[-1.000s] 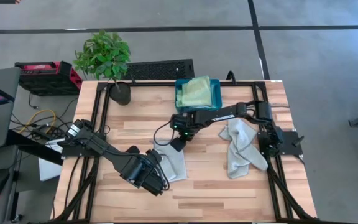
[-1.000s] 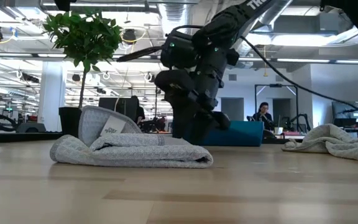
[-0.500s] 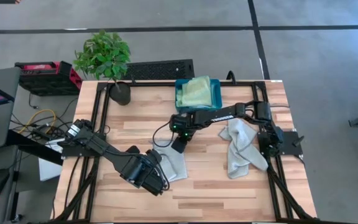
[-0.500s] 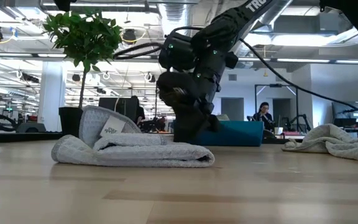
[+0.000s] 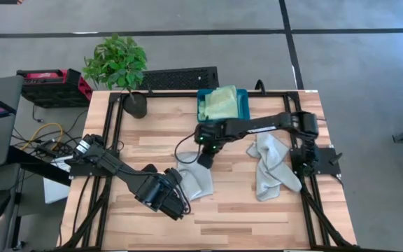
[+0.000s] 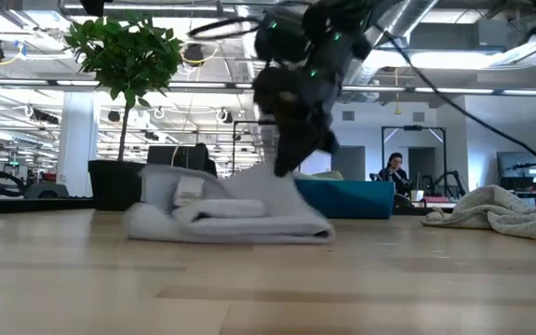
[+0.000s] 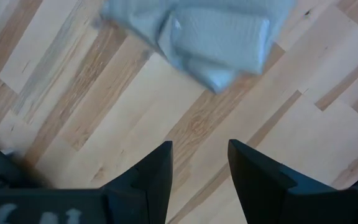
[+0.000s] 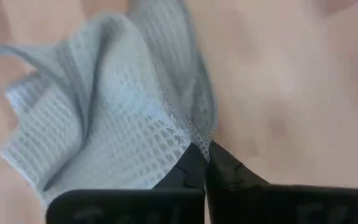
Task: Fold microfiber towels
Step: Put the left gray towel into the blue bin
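Mid-table: my right gripper (image 8: 205,163) pinching edge of pale grey towel (image 5: 196,180), lifting it off wood. Left gripper (image 7: 199,163) hovering just beside towel, fingers spread, holding nothing. Advising: keeping pinch firm, carrying edge squarely across so layers are aligning.

The towel (image 5: 196,180) near the middle of the table is pale grey with a waffle weave, and a small white tag (image 6: 189,191) shows on it. The right gripper (image 8: 205,163) pinching its edge is black. A second pale grey towel (image 5: 271,165) lies by the table's right edge. The bin (image 5: 243,105) at the far edge is teal, holding a light green towel (image 5: 222,103). The table (image 5: 257,217) is light wood in striped planks. The plant (image 5: 116,61) has green leaves in a dark pot.
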Robot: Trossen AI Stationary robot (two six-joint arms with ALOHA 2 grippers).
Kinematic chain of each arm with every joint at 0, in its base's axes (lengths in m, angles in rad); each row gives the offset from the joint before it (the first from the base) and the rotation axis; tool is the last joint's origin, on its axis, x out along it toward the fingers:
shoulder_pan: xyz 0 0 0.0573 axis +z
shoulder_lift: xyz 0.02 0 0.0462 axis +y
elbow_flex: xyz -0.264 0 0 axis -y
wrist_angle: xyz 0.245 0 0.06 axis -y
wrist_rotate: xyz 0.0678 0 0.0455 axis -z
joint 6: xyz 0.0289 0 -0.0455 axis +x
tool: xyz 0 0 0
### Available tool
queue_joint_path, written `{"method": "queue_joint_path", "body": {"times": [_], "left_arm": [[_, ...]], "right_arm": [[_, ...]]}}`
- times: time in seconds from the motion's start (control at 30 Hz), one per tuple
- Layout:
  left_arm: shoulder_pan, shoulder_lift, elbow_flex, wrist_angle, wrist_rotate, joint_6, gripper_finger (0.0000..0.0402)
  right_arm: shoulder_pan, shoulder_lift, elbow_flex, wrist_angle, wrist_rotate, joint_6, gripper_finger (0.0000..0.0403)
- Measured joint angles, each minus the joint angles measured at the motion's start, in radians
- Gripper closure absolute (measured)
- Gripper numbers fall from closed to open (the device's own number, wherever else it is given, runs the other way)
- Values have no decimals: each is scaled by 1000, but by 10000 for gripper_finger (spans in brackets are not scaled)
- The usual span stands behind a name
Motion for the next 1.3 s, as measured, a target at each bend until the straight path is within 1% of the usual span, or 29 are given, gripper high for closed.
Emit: {"method": "queue_joint_path", "body": {"times": [0.2, 0.4, 0.6, 0.8, 0.93, 1.2, 1.3], "left_arm": [[0, 0, 0, 1, 0, 1, 253], [0, 0, 0, 2, 0, 1, 253], [0, 0, 0, 2, 0, 2, 253], [0, 0, 0, 2, 0, 2, 253], [0, 0, 0, 2, 0, 3, 253], [8, 0, 0, 1, 0, 7, 253], [15, 0, 0, 1, 0, 11, 253]], "right_arm": [[-50, -110, 2, -65, 208, -72, 397], [-163, -184, 0, -150, 321, -108, 394], [-279, -224, 1, -141, 329, -151, 398], [-385, -224, 1, -129, 329, -177, 394], [-447, -224, 1, -67, 328, -193, 398], [-571, -224, 1, 12, 329, -95, 396], [-607, -224, 1, 43, 348, -49, 397]]}}
